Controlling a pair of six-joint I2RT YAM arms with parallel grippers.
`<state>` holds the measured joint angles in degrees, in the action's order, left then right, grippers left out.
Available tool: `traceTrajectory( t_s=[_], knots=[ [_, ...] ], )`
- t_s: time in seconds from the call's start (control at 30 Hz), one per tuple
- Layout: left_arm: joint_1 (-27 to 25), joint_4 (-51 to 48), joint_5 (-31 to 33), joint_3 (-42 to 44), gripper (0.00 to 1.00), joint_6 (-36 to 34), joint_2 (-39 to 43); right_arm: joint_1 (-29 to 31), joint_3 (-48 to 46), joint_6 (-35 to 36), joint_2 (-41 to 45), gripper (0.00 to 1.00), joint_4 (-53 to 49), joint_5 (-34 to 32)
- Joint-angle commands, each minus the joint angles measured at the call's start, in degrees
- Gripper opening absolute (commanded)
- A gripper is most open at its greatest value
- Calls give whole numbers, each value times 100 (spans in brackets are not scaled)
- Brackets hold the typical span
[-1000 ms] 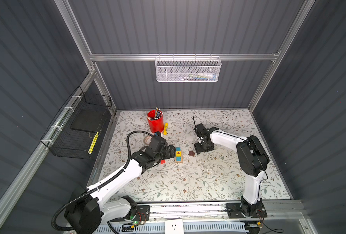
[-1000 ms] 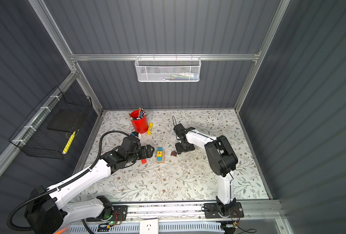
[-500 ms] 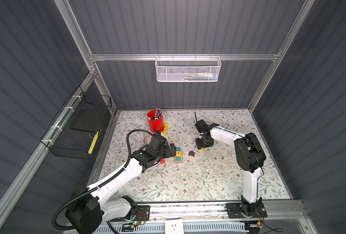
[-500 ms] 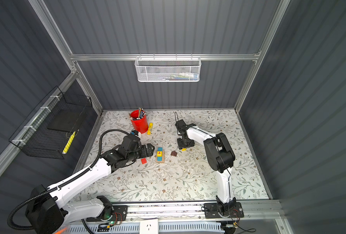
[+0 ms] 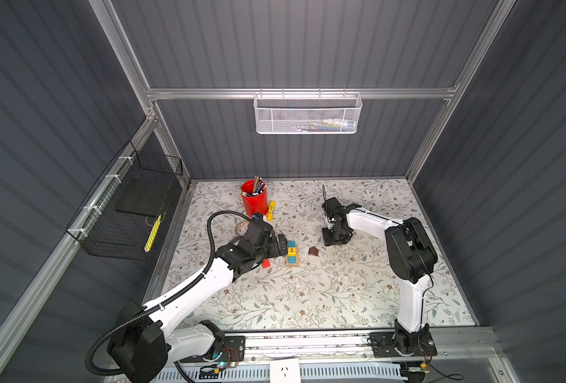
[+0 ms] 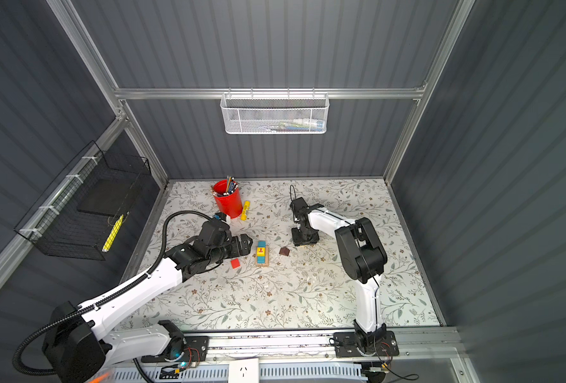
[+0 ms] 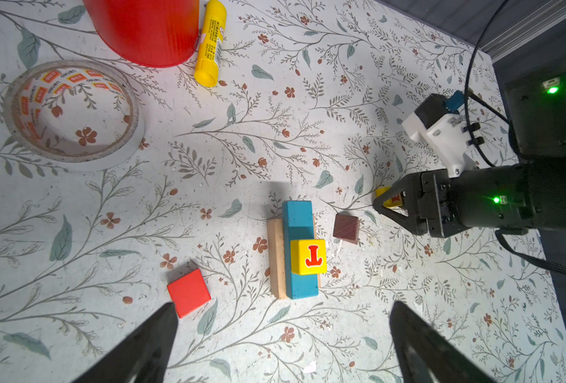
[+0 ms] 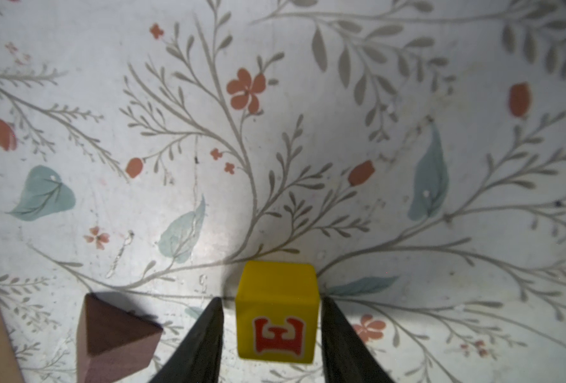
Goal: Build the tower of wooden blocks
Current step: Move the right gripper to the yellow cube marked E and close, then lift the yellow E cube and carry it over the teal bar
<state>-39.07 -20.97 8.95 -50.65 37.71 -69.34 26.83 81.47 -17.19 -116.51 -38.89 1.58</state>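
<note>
A blue oblong (image 7: 298, 228) lies on tan oblongs (image 7: 276, 258), and a yellow cube lettered in red (image 7: 308, 257) sits on it; this low stack (image 5: 291, 253) shows in both top views. A red cube (image 7: 189, 291) and a dark brown roof piece (image 7: 346, 227) lie on either side of it. My left gripper (image 7: 283, 308) hangs open just short of the stack, holding nothing. My right gripper (image 8: 272, 301) straddles a second yellow cube (image 8: 276, 318) that rests on the table. One finger is nearly on the cube; a thin gap shows at the other.
A red pen cup (image 5: 254, 199), a yellow marker (image 5: 270, 210) and a tape roll (image 7: 73, 112) sit behind the left gripper. A white mesh basket (image 5: 308, 112) hangs on the back wall, a black wire basket (image 5: 126, 205) on the left wall.
The right gripper's jaws have narrowed around the yellow cube by the roof piece. The left gripper has opened slightly wider and has barely moved.
</note>
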Motion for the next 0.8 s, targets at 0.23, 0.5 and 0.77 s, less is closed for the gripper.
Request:
traceTrajectory(
  t_s=[0.23, 0.5, 0.77],
  knots=[
    [-31, -141, 160, -133, 100, -153, 41, 24, -211, -72, 151, 39, 28, -62],
    [-31, -195, 188, -178, 100, -177, -5, 24, -160, -49, 126, 31, 61, 9],
    [-31, -254, 344, -178, 100, -192, 42, 24, -9, -312, 444, 29, -286, -97]
  ],
)
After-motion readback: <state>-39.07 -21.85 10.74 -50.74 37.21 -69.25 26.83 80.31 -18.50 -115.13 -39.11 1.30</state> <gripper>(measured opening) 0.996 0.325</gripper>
